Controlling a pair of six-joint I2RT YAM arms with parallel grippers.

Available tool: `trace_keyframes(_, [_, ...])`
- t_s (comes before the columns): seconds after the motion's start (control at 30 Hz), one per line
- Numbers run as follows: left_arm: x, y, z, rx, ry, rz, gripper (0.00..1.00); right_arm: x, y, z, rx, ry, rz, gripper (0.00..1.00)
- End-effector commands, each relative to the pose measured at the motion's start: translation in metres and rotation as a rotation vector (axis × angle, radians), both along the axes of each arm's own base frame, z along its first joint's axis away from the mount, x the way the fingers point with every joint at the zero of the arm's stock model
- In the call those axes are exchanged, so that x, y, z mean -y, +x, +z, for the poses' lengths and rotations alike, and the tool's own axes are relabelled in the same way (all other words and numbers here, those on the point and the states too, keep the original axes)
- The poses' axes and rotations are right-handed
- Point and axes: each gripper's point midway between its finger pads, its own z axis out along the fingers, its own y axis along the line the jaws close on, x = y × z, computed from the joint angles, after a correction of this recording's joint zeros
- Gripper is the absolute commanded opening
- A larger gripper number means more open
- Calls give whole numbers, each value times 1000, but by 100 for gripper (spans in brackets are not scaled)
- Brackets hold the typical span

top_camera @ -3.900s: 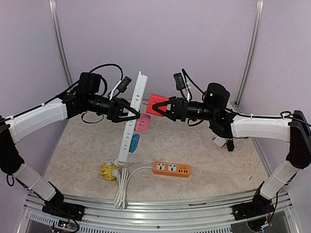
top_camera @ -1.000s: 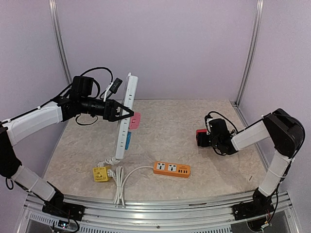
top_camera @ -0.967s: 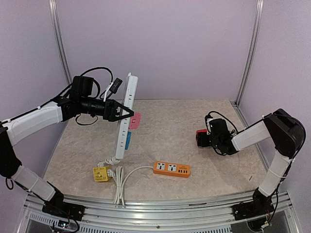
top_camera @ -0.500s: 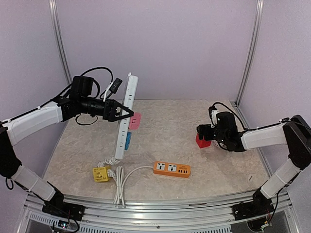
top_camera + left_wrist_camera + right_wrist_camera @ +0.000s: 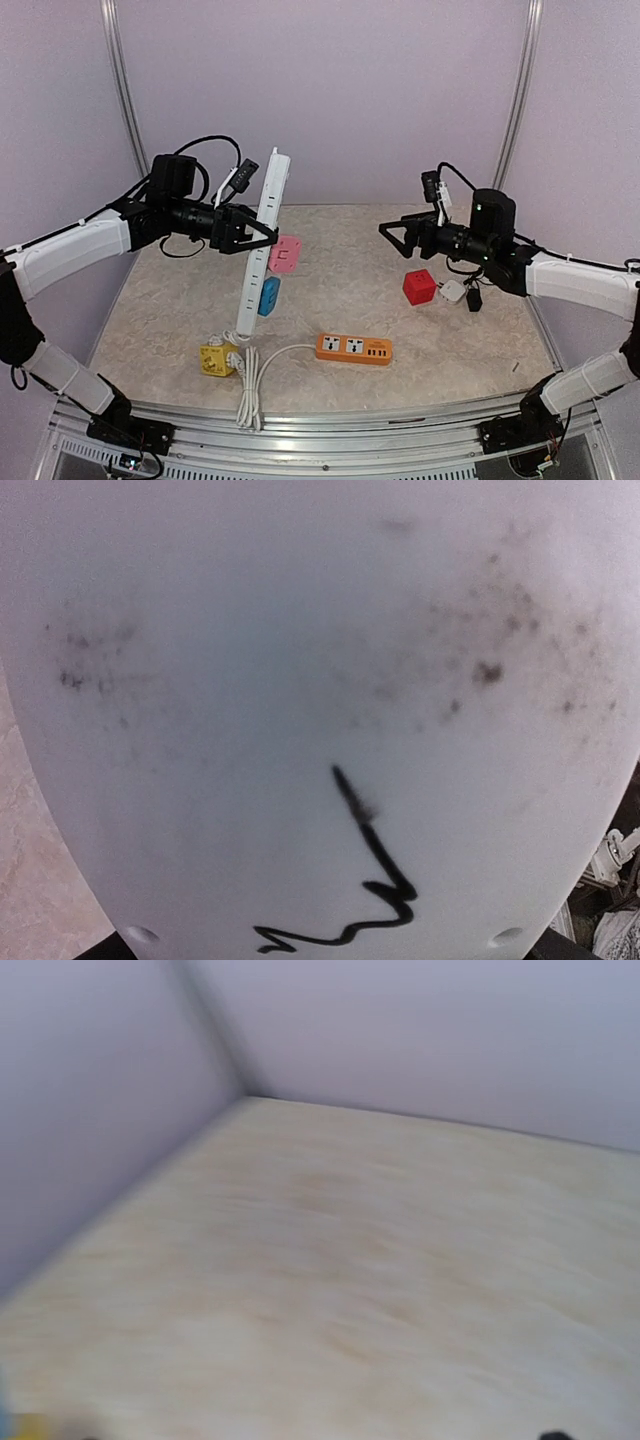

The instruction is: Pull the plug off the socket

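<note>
The socket, a long white power strip [image 5: 262,225], hangs tilted above the table's left half with my left gripper [image 5: 260,236] shut across its middle. A pink plug [image 5: 287,254] and a blue plug [image 5: 268,295] sit in its face. The left wrist view is filled by the strip's white back [image 5: 320,680], which bears a black scribble. A red plug [image 5: 418,287] lies loose on the table at the right. My right gripper [image 5: 393,236] hovers open and empty above and left of it. Its fingers are out of the blurred right wrist view.
An orange power strip [image 5: 354,348] lies near the front centre. A yellow cube adapter [image 5: 219,357] and the coiled white cord [image 5: 250,385] lie at the front left. A white adapter [image 5: 452,291] and a small black piece [image 5: 472,298] rest beside the red plug.
My right gripper opened, let the red plug go on the table, then rose and swung back and to the left. The left gripper shifted the strip slightly right.
</note>
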Motion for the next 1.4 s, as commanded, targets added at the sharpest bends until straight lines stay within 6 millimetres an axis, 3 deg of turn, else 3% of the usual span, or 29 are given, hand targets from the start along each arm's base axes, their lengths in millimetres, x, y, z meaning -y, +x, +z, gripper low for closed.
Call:
trace_keyframes(0.0, [15, -23, 57, 86, -114, -149, 4, -43, -50, 50, 17, 131, 314, 93])
trace_keyframes(0.17, [33, -37, 75, 126, -131, -228, 5, -73, -82, 81, 50, 187, 479, 93])
trace_keyframes(0.3, [36, -44, 74, 118, -147, -253, 4, -91, -104, 94, 58, 248, 594, 91])
trace_keyframes(0.43, [34, -51, 71, 122, -154, -259, 4, -115, -114, 88, 25, 238, 673, 88])
trace_keyframes(0.7, [32, -54, 67, 123, -150, -255, 4, -141, -122, 76, -14, 240, 743, 83])
trace_keyframes(1.0, [29, -54, 69, 136, -153, -241, 4, -152, -122, 64, -53, 239, 771, 79])
trace_keyframes(1.37, [18, -28, 57, 107, -137, -159, 4, -147, -134, 70, -65, 244, 810, 65])
